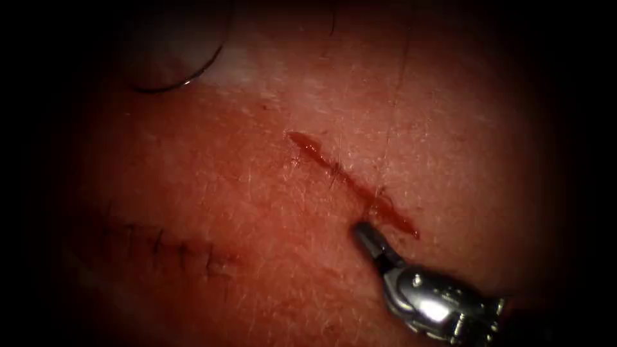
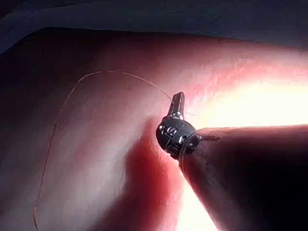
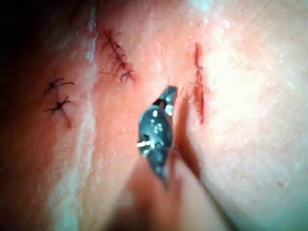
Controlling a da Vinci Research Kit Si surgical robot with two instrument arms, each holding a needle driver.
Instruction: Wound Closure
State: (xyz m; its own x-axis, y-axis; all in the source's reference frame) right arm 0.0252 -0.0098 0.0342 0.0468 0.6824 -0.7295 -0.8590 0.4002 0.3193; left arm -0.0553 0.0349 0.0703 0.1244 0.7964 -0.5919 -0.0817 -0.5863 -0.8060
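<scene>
Running upper left to lower right, the cut [image 1: 350, 183] meets the right hand [image 1: 365, 232], jaws together.

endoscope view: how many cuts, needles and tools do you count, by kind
open cut: 1
stitched cut: 1
curved needle, lying on the tissue, left of the open cut: 1
right tool, holding nothing: 1
total: 4

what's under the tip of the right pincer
Under the right pincer lies bare tissue, just left of the cut's lower end, where a thread crosses. Its shut jaws hold nothing. The skin directly beneath the tip is bare.
</scene>
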